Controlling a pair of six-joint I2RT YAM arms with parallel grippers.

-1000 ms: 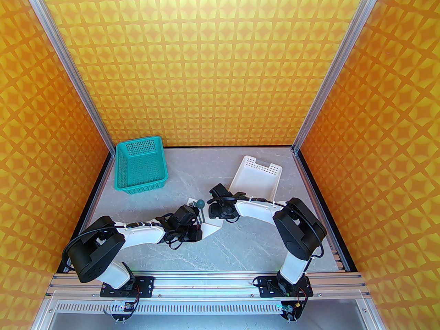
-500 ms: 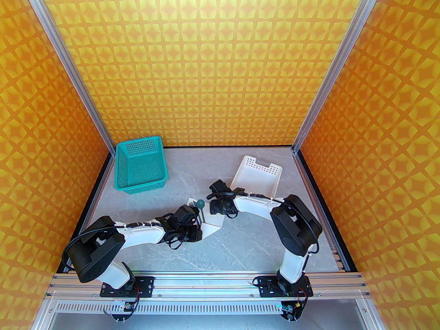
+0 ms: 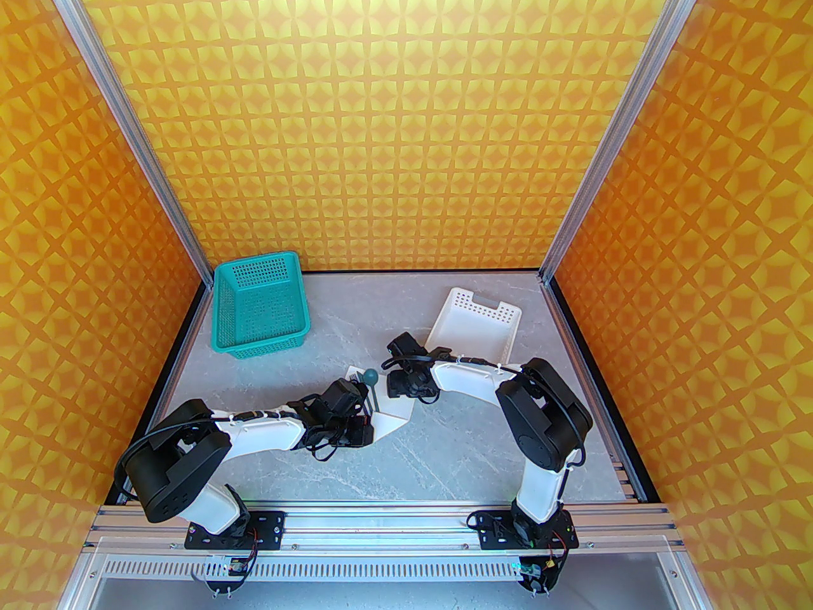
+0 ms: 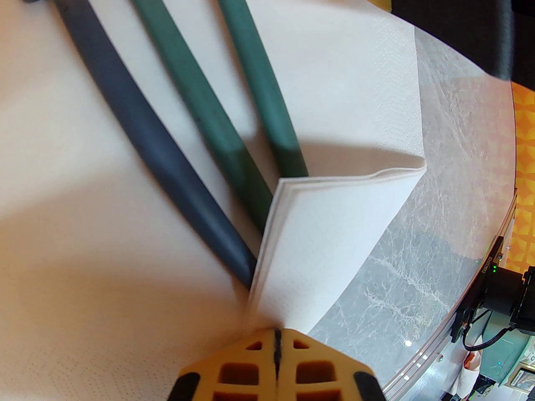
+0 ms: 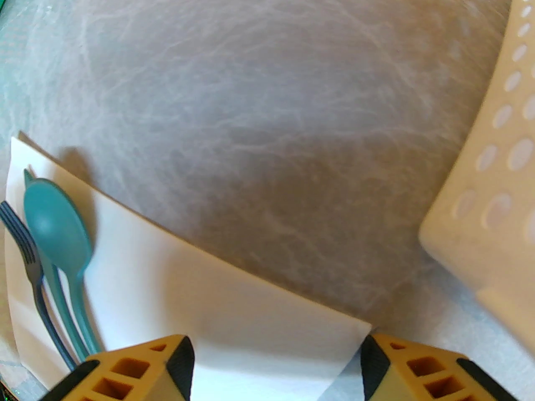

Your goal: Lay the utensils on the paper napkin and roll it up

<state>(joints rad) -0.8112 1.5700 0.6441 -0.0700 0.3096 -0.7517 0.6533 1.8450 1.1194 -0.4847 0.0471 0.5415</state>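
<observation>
The left arm (image 3: pixel 257 433) and the right arm (image 3: pixel 473 382) were alike, with glossy white moulded plastic link shells joined by bulky, rounded black motor housings. The large black housing on the left arm (image 3: pixel 168 467) bore a scatter of small holes. A thin black cable (image 3: pixel 483 371) ran along each white forearm, tied down with small white zip ties (image 3: pixel 506 375). Looser black cable loops (image 3: pixel 321 450) showed at the left wrist. Each arm had a flat black rectangular base plate (image 3: pixel 270 525) with screw holes, and thin red and black wires (image 3: pixel 253 541) beside it. The left gripper (image 4: pixel 276 334) had mustard-yellow plastic fingers (image 4: pixel 234 370) cut into a lattice of square openings, with black pads. The right gripper (image 5: pixel 276 349) had the same.
</observation>
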